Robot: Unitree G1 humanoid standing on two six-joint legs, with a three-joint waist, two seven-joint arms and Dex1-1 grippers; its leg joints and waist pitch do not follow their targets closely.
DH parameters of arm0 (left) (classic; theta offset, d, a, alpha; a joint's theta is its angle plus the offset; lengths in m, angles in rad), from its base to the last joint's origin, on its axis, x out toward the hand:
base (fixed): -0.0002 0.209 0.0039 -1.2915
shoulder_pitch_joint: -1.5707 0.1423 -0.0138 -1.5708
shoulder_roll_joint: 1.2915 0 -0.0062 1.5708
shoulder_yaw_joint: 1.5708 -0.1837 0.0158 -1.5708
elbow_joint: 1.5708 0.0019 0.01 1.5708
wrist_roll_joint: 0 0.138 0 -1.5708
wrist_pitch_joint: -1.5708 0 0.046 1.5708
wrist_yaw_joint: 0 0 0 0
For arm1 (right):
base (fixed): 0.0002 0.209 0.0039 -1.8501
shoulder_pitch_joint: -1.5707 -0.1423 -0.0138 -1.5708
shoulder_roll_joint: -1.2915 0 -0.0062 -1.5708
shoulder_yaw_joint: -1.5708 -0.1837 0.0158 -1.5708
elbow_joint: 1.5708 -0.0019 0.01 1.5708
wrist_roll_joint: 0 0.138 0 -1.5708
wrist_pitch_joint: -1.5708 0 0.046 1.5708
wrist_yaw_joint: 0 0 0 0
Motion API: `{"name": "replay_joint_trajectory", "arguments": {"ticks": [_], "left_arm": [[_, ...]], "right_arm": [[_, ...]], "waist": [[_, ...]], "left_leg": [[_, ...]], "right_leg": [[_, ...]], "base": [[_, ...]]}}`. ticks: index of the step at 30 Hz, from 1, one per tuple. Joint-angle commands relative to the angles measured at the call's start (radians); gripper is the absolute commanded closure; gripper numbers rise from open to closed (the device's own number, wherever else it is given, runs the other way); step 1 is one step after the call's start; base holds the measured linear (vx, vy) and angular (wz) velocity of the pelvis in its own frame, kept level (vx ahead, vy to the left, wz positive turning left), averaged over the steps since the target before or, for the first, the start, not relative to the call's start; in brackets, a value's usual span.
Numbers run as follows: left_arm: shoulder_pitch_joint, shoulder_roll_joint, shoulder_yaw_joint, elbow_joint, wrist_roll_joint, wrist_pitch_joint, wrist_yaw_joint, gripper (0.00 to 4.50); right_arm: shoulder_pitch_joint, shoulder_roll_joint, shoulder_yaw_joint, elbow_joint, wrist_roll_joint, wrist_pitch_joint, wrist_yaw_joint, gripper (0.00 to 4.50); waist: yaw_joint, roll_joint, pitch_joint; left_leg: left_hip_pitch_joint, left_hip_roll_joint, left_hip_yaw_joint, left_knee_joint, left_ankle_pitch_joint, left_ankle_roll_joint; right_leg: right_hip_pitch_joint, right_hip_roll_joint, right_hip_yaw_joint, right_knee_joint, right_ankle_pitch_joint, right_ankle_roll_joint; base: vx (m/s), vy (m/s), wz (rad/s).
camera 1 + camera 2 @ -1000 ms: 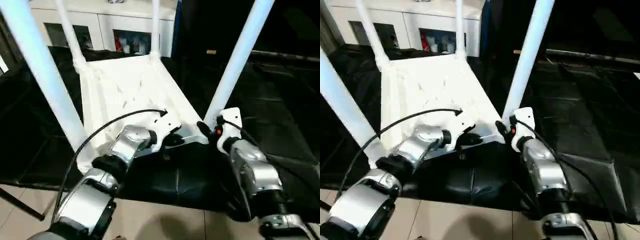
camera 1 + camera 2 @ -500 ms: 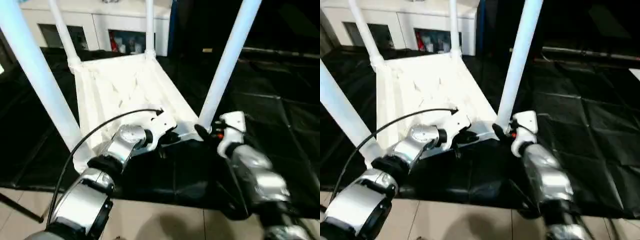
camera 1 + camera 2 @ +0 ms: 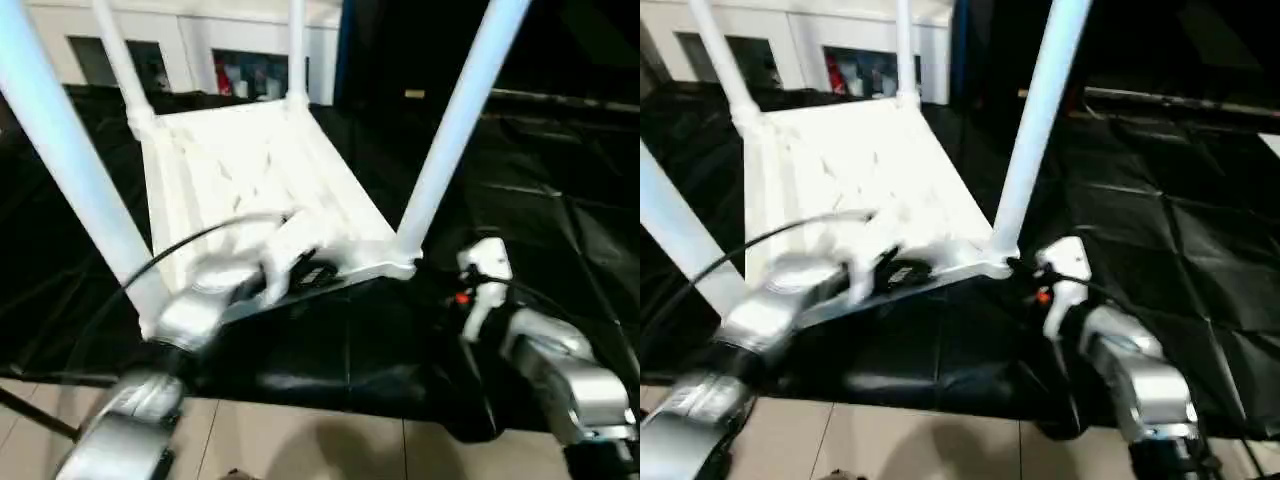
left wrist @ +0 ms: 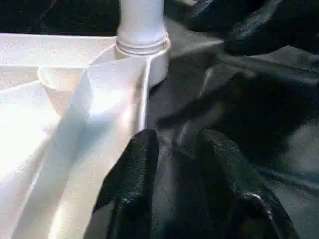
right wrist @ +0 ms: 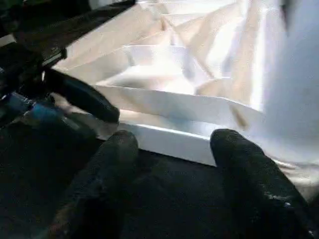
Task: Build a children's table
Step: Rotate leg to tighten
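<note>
2 end effectors | left point(image 4: 174, 149) & right point(image 5: 174, 149) beside children's table point(image 3: 250, 170) near rim

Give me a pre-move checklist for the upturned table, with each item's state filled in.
1. Table top lies underside up on the black sheet: ok.
2. All four legs stand in the corner sockets; near right leg is upright: ok.
3. How firmly each leg is seated in its socket: cannot tell.
4. Right tool is open with nothing between its fingers, just off the top's near edge: ok.
5. Left tool holds nothing, beside the rim near a leg socket: ok.
6. Left arm's cable crosses over the table top: not ok.
</note>
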Motion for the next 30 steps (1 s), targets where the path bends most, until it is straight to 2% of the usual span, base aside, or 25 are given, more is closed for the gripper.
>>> {"name": "replay_joint_trajectory", "arguments": {"ticks": [1, 2, 3, 4, 5, 7, 8, 9, 10, 12, 15, 16, 17, 19, 23, 26, 30], "left_arm": [[0.053, 0.049, -0.017, -0.158, -0.007, 0.098, -0.017, 2.62], [0.079, 0.069, -0.018, -0.211, -0.009, 0.133, -0.02, 2.56], [0.104, 0.086, -0.014, -0.26, -0.023, 0.166, -0.026, 2.5], [0.138, 0.105, -0.005, -0.326, -0.041, 0.222, -0.028, 2.29], [0.149, 0.111, -0.002, -0.349, -0.044, 0.244, -0.026, 2.29], [0.185, 0.134, 0.004, -0.402, -0.065, 0.293, -0.031, 2.11], [0.205, 0.149, 0.005, -0.426, -0.079, 0.308, -0.043, 2.03], [0.222, 0.161, 0.005, -0.445, -0.091, 0.319, -0.054, 2.03], [0.24, 0.172, 0.011, -0.466, -0.107, 0.337, -0.058, 1.83], [0.29, 0.199, 0.031, -0.499, -0.127, 0.341, -0.064, 1.68], [0.348, 0.223, 0.062, -0.537, -0.141, 0.356, -0.06, 1.4], [0.368, 0.231, 0.074, -0.548, -0.15, 0.362, -0.059, 1.29], [0.387, 0.237, 0.088, -0.556, -0.158, 0.369, -0.054, 1.22], [0.423, 0.252, 0.114, -0.557, -0.156, 0.361, -0.044, 1.01], [0.507, 0.286, 0.189, -0.585, -0.212, 0.367, -0.041, 0.67], [0.542, 0.305, 0.231, -0.596, -0.24, 0.373, -0.057, 0.41], [0.584, 0.34, 0.275, -0.615, -0.27, 0.376, -0.088, 0.09]], "right_arm": [[-0.022, 0.024, 0.024, 0.009, -0.016, 0.003, -0.027, 2.18], [-0.032, 0.04, 0.033, 0.022, -0.023, 0.0, -0.036, 2.21], [-0.045, 0.058, 0.047, 0.041, -0.03, -0.011, -0.04, 2.27], [-0.062, 0.08, 0.066, 0.069, -0.044, -0.028, -0.053, 2.53], [-0.067, 0.085, 0.072, 0.078, -0.05, -0.032, -0.06, 2.53], [-0.097, 0.109, 0.081, 0.13, -0.088, -0.062, -0.108, 2.71], [-0.115, 0.122, 0.079, 0.156, -0.102, -0.073, -0.135, 2.84], [-0.129, 0.133, 0.077, 0.177, -0.112, -0.081, -0.157, 2.84], [-0.145, 0.141, 0.076, 0.2, -0.125, -0.092, -0.179, 3.04], [-0.186, 0.16, 0.065, 0.257, -0.15, -0.113, -0.238, 3.14], [-0.225, 0.174, 0.059, 0.313, -0.171, -0.136, -0.283, 3.46], [-0.237, 0.179, 0.057, 0.332, -0.176, -0.144, -0.295, 3.54], [-0.249, 0.181, 0.057, 0.351, -0.183, -0.154, -0.307, 3.6], [-0.272, 0.184, 0.056, 0.387, -0.195, -0.168, -0.332, 3.86], [-0.351, 0.189, 0.017, 0.53, -0.215, -0.224, -0.425, 4.2], [-0.409, 0.189, -0.021, 0.632, -0.217, -0.262, -0.493, 4.42], [-0.459, 0.182, -0.051, 0.71, -0.207, -0.292, -0.526, 4.5]], "waist": [[-0.005, 0.007, -0.056], [-0.005, 0.01, -0.058], [-0.013, 0.007, -0.054], [-0.012, 0.013, -0.057], [-0.02, 0.012, -0.056], [-0.023, 0.014, -0.057], [-0.024, 0.009, -0.058], [-0.025, 0.012, -0.057], [-0.024, 0.014, -0.057], [-0.029, 0.011, -0.057], [-0.033, 0.014, -0.059], [-0.032, 0.02, -0.059], [-0.033, 0.019, -0.058], [-0.033, 0.019, -0.059], [-0.038, 0.02, -0.058], [-0.039, 0.022, -0.058], [-0.039, 0.02, -0.058]], "left_leg": [[0.024, 0.052, -0.022, -0.071, -0.212, 0.014], [0.023, 0.054, -0.025, -0.072, -0.203, 0.004], [0.016, 0.049, -0.022, -0.074, -0.2, 0.008], [0.021, 0.048, -0.023, -0.071, -0.199, 0.0], [0.015, 0.044, -0.023, -0.072, -0.185, -0.001], [0.019, 0.041, -0.019, -0.068, -0.167, -0.002], [0.02, 0.042, -0.02, -0.067, -0.164, -0.003], [0.019, 0.039, -0.019, -0.067, -0.16, -0.004], [0.021, 0.04, -0.019, -0.067, -0.161, -0.007], [0.019, 0.037, -0.019, -0.067, -0.158, -0.01], [0.019, 0.036, -0.018, -0.065, -0.145, -0.009], [0.021, 0.035, -0.018, -0.064, -0.146, -0.011], [0.025, 0.035, -0.016, -0.065, -0.16, -0.013], [0.024, 0.035, -0.017, -0.065, -0.167, -0.015], [0.023, 0.033, -0.017, -0.066, -0.19, -0.026], [0.03, 0.032, -0.015, -0.063, -0.215, -0.034], [0.024, 0.031, -0.017, -0.062, -0.203, -0.028]], "right_leg": [[0.034, -0.064, 0.042, -0.069, -0.108, -0.241], [0.036, -0.066, 0.041, -0.063, -0.092, -0.241], [0.036, -0.06, 0.042, -0.066, -0.095, -0.234], [0.034, -0.062, 0.041, -0.063, -0.092, -0.234], [0.037, -0.059, 0.041, -0.063, -0.081, -0.236], [0.034, -0.055, 0.042, -0.062, -0.056, -0.239], [0.035, -0.056, 0.041, -0.061, -0.057, -0.239], [0.035, -0.055, 0.042, -0.061, -0.062, -0.237], [0.033, -0.055, 0.042, -0.06, -0.063, -0.237], [0.035, -0.052, 0.042, -0.058, -0.061, -0.234], [0.037, -0.05, 0.042, -0.055, -0.032, -0.23], [0.035, -0.05, 0.042, -0.054, -0.029, -0.226], [0.032, -0.047, 0.041, -0.057, -0.039, -0.224], [0.033, -0.047, 0.041, -0.057, -0.04, -0.225], [0.032, -0.045, 0.042, -0.057, -0.069, -0.216], [0.027, -0.045, 0.043, -0.057, -0.085, -0.221], [0.031, -0.044, 0.042, -0.052, -0.063, -0.213]], "base": [[0.0, 0.0, 0.0], [0.0, 0.0, 0.0], [0.0, 0.0, 0.0], [0.0, 0.0, 0.0], [0.0, 0.0, 0.0], [0.0, 0.0, 0.0], [0.0, 0.0, 0.0], [0.0, 0.0, 0.0], [0.0, 0.0, 0.0], [0.0, 0.0, 0.0], [0.0, 0.0, 0.0], [0.0, 0.0, 0.0], [0.0, 0.0, 0.0], [0.0, 0.0, 0.0], [0.0, 0.0, 0.0], [0.0, 0.0, 0.0], [0.0, 0.0, 0.0]]}}
